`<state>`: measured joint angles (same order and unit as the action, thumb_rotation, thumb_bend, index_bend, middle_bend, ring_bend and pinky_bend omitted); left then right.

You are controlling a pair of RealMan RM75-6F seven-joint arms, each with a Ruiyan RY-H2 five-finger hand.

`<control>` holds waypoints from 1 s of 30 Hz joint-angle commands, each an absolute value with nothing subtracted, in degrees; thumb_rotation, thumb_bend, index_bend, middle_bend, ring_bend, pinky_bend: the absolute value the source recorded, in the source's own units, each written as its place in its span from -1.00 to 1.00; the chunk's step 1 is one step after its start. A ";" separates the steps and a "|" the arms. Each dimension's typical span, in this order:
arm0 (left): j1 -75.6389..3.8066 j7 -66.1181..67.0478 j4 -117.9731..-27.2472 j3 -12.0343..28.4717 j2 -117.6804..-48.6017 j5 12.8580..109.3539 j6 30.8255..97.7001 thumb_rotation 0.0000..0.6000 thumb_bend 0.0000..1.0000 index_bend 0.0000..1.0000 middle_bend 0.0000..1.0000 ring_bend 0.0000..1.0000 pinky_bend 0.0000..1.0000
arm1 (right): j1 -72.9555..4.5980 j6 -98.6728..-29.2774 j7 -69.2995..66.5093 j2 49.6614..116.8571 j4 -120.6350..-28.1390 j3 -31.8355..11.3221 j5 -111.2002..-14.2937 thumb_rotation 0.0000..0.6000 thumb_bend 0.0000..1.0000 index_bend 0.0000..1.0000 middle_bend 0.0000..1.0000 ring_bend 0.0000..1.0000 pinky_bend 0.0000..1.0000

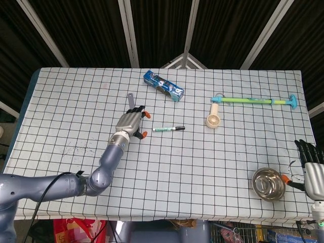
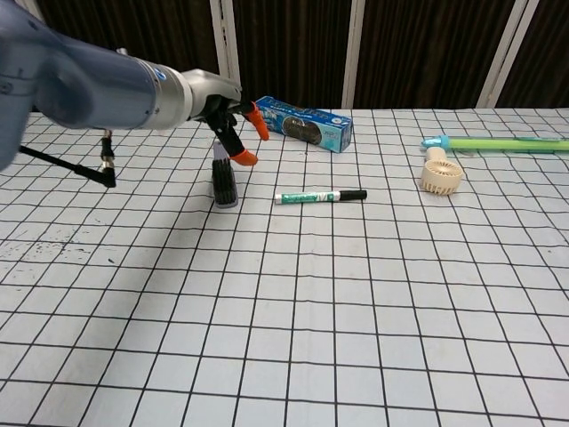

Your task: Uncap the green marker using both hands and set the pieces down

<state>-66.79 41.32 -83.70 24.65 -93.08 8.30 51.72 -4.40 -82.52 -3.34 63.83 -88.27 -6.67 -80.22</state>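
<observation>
The green marker lies flat near the table's middle, white-and-green barrel to the left and black cap to the right. My left hand hovers just left of the marker, above the table, fingers apart with orange tips, holding nothing. It hides part of a grey-handled brush. My right hand shows only in the head view at the table's right front corner, fingers spread and empty, far from the marker.
A blue box lies behind the marker. A cream hand fan and a green-and-blue rod lie to the right. A steel bowl stands beside my right hand.
</observation>
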 commanded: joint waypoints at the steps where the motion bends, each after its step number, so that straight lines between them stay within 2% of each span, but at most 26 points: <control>1: -71.11 44.37 -76.47 22.42 -98.56 6.43 52.61 1.00 -0.03 -0.44 -1.00 -1.00 -1.00 | -4.34 -82.52 -3.32 63.91 -88.12 -6.63 -80.11 1.00 -0.65 -0.95 -0.84 -0.87 -0.93; 9: -74.54 44.07 -66.67 23.29 -105.94 7.52 53.85 1.00 -0.04 -0.39 -1.00 -1.00 -1.00 | -4.69 -81.34 -3.30 65.08 -86.89 -6.30 -79.70 1.00 -0.64 -0.95 -0.84 -0.87 -0.93; 20: -78.80 48.61 -57.61 24.86 -112.65 6.11 53.76 1.00 -0.04 -0.29 -0.99 -1.00 -1.00 | -5.16 -80.02 -4.60 66.74 -83.97 -6.17 -79.23 1.00 -0.64 -0.95 -0.84 -0.87 -0.93; 30: -80.94 51.35 -49.53 26.80 -117.98 7.37 53.97 1.00 -0.04 -0.28 -0.99 -1.00 -1.00 | -4.71 -79.91 -6.24 67.21 -82.15 -5.91 -78.98 1.00 -0.65 -0.95 -0.84 -0.87 -0.93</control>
